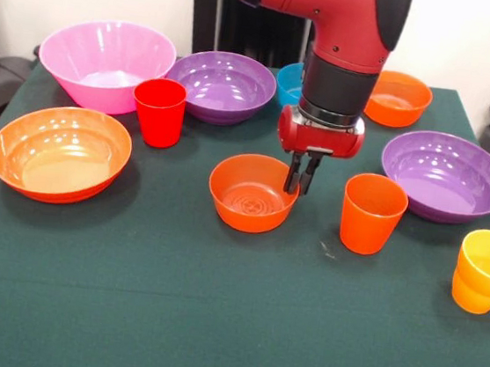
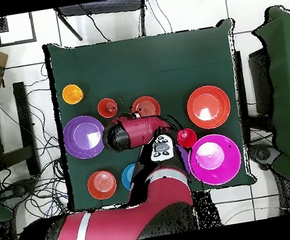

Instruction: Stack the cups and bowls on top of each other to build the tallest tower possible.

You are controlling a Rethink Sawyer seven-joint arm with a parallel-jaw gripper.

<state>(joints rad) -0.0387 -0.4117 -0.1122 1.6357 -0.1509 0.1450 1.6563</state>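
Front view. No tower stands yet: every piece sits apart on the green table (image 1: 211,321). The gripper (image 1: 301,177) hangs at the right rim of the small orange bowl (image 1: 253,193), its jaws nearly together; we judge that they pinch the bowl's wall, though the contact is not plainly seen. The orange cup (image 1: 372,213) stands just right of it, the red cup (image 1: 159,112) far left (the yellow-orange cup (image 1: 485,271) is at the right edge). We take the step as seizing the first piece; next it must be lifted clear and set level on a wide base.
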